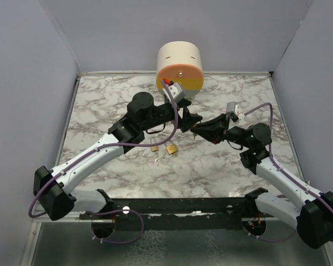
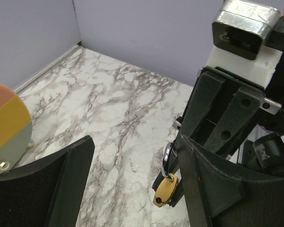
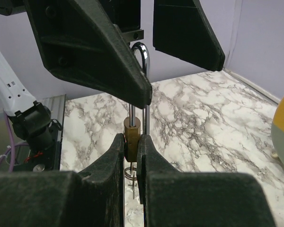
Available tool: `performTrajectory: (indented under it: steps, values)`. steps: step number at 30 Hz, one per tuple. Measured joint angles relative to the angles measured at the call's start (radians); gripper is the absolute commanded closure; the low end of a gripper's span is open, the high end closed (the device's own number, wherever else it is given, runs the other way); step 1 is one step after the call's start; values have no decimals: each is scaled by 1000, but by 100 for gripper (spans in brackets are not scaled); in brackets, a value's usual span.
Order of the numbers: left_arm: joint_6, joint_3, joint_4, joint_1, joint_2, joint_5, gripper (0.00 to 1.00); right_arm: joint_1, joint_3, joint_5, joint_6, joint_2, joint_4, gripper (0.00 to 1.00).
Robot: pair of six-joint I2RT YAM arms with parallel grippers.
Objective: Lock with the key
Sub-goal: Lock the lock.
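My right gripper (image 3: 130, 144) is shut on the brass body of a padlock (image 3: 131, 135), held above the table with its steel shackle (image 3: 142, 56) pointing toward the left arm. The padlock also shows in the left wrist view (image 2: 164, 190), its bare keyhole facing down. My left gripper (image 2: 137, 189) is open, and its fingers (image 3: 92, 56) straddle the shackle without touching it. In the top view both grippers, left (image 1: 187, 118) and right (image 1: 196, 130), meet at mid-table. A key ring (image 3: 131, 171) shows on the table below the held padlock.
A cream cylinder (image 1: 179, 65) with an orange, yellow and grey face stands at the back centre. A second brass padlock (image 1: 172, 149) and a smaller brass piece (image 1: 154, 148) lie on the marble table (image 1: 100, 111) in front of the grippers. Walls enclose three sides.
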Motion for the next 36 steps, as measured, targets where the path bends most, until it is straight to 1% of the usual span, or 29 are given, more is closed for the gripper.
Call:
performTrajectory:
  steps: [6,8,10,12,14,17,18,19,21,24,25,26,27,28,29,33,36]
  values:
    - [2,27,-31,-37,6,-161,28,3,0,0,-15,0,-12,98]
    - [2,40,-35,-51,7,-216,30,6,1,1,-22,0,-20,98]
    - [3,61,-39,-71,14,-278,35,10,2,1,-26,0,-27,98]
    - [9,91,-49,-89,27,-333,40,14,2,1,-30,0,-36,98]
    - [22,119,-61,-106,45,-388,50,15,2,2,-33,0,-41,98]
    - [38,141,-89,-127,66,-458,75,15,2,4,-36,0,-42,98]
    - [44,141,-101,-131,69,-476,81,15,2,4,-36,-1,-42,98]
    - [47,141,-114,-133,72,-494,84,15,2,4,-37,-2,-45,98]
    - [59,140,-134,-135,73,-537,87,15,2,4,-37,-2,-47,98]
    - [92,132,-150,-137,62,-609,88,15,2,4,-36,-2,-50,98]
    - [92,132,-150,-137,62,-609,88,15,3,3,-36,-3,-50,98]
    - [104,112,-157,-137,40,-652,86,15,3,3,-35,-5,-50,98]
    - [116,90,-156,-137,19,-673,75,15,3,3,-35,-6,-50,98]
    - [124,72,-158,-137,1,-686,66,15,3,4,-35,-7,-50,98]
    - [140,48,-158,-138,-26,-700,61,15,3,4,-35,-9,-50,98]
    - [156,-13,-133,-138,-110,-732,61,15,3,4,-35,-10,-50,98]
    - [164,-53,-94,-138,-163,-736,67,15,3,4,-35,-11,-50,98]
